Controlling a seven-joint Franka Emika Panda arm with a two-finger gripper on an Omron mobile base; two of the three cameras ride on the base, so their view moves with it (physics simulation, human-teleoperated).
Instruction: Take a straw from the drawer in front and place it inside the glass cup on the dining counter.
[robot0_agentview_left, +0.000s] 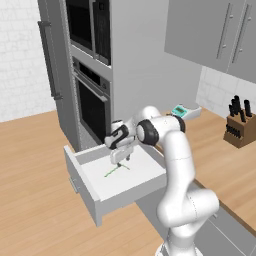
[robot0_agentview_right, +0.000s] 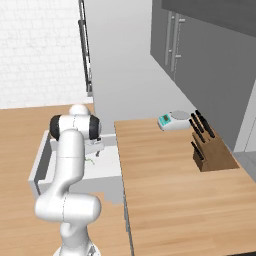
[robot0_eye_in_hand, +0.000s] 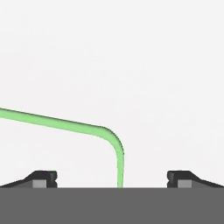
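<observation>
Drawer (robot0_agentview_left: 90, 192): wide, shallow, light-grey box with a flat grey front panel and pale floor, pulled out below the black-glass wall ovens (robot0_agentview_left: 90, 107).

Straw (robot0_agentview_left: 116, 170): very thin, bright green stick with a bend, lying flat on the drawer floor. In the hand view the straw (robot0_eye_in_hand: 65, 124) runs in from the left edge, curves downward and passes between the two dark fingertips (robot0_eye_in_hand: 43, 178).

Gripper (robot0_agentview_left: 119, 161): two-finger claw on the white arm, lowered into the drawer directly over the straw, jaws spread wide with one tip on either side of the bent end, nothing held.

Wooden counter (robot0_agentview_right: 170, 195): light-brown top beside the drawer, carrying a wooden knife block with black handles (robot0_agentview_right: 210, 150) and a small white scale with a teal display (robot0_agentview_right: 172, 120).
</observation>
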